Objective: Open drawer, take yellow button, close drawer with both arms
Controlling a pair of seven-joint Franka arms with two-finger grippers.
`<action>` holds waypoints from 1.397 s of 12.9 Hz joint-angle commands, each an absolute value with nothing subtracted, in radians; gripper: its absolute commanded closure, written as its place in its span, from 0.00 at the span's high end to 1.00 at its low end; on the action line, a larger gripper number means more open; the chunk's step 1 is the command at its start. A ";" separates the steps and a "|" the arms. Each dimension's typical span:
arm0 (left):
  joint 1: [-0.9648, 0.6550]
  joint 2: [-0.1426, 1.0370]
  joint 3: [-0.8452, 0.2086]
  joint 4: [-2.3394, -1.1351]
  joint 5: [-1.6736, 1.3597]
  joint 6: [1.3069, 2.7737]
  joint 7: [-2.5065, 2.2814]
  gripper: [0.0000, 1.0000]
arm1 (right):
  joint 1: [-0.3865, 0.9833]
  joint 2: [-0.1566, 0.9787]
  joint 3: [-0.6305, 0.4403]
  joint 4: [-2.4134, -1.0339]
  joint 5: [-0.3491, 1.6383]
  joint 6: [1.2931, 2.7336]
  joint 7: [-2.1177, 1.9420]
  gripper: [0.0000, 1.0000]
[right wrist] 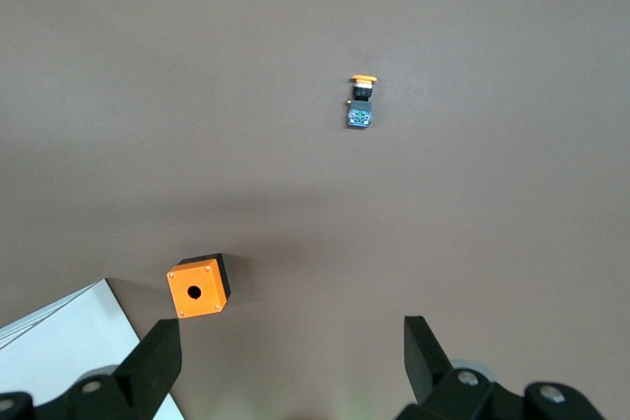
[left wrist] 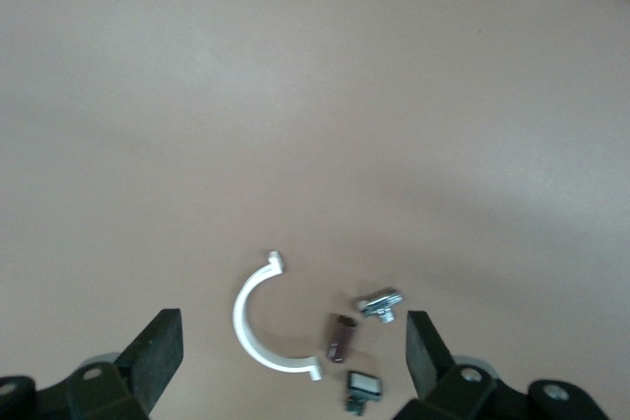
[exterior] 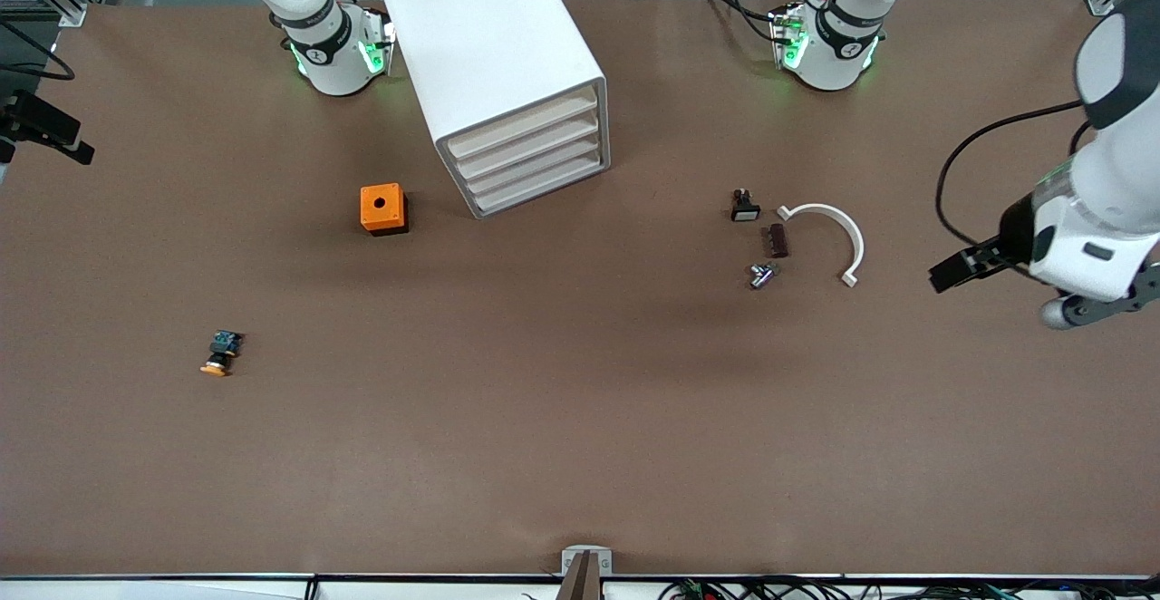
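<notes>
A: We start with the table (exterior: 580, 455), brown all over, and on it the white cabinet (exterior: 494, 47), which stands near the arms' bases, closer to the right arm's end. Its four trays face the front camera at a slant, and the top drawer (exterior: 523, 125) sits flush with the three below it, so we read it as closed

B: Agreed. Next, the arms. We see the left arm's gripper (exterior: 952, 272) up in the air over the table's edge at its own end, fingers spread wide with nothing between them; in the left wrist view the left gripper (left wrist: 295, 361) shows both fingers well apart over the table. The right gripper (right wrist: 292, 361) is only partly in the front view, but its own wrist view shows its fingers parted and empty too

A: Then the orange box (exterior: 383, 208) with its round hole, just beside the cabinet toward the right arm's end. The white curved clip (exterior: 838, 233) lies toward the left arm's end

B: Near that clip we count three small parts: a black-and-white switch (exterior: 744, 207), a dark brown block (exterior: 778, 240) and a little metal piece (exterior: 762, 275)

A: Last, the button (exterior: 220, 353), orange cap and black-and-blue body, lying on its side on the open table, nearer the front camera than the orange box and well apart from the cabinet
</notes>
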State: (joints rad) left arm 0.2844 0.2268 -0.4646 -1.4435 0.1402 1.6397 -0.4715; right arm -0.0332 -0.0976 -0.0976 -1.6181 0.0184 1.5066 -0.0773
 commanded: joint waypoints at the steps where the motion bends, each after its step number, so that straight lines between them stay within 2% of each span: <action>1: 0.321 0.166 -0.479 -1.465 0.141 1.592 -0.356 1.00 | -0.041 -0.118 -0.083 -1.637 0.017 1.505 -0.074 1.00; 4: 0.316 0.115 -0.471 -1.468 0.129 1.566 -0.264 1.00 | -0.041 -0.117 -0.083 -1.631 0.012 1.503 -0.083 1.00; 5: 0.298 0.069 -0.436 -1.500 0.098 1.563 -0.232 1.00 | -0.041 -0.117 -0.083 -1.631 0.002 1.503 -0.087 1.00; 7: 0.175 -0.039 -0.286 -1.615 0.022 1.566 -0.216 1.00 | -0.041 -0.117 -0.083 -1.631 -0.002 1.503 -0.089 1.00; 10: 0.094 -0.136 -0.195 -1.690 -0.005 1.527 -0.150 1.00 | -0.040 -0.118 -0.083 -1.631 -0.009 1.506 -0.090 1.00; 18: 0.066 -0.140 -0.167 -1.663 0.006 1.505 -0.126 1.00 | -0.052 -0.117 -0.081 -1.625 -0.009 1.525 -0.114 1.00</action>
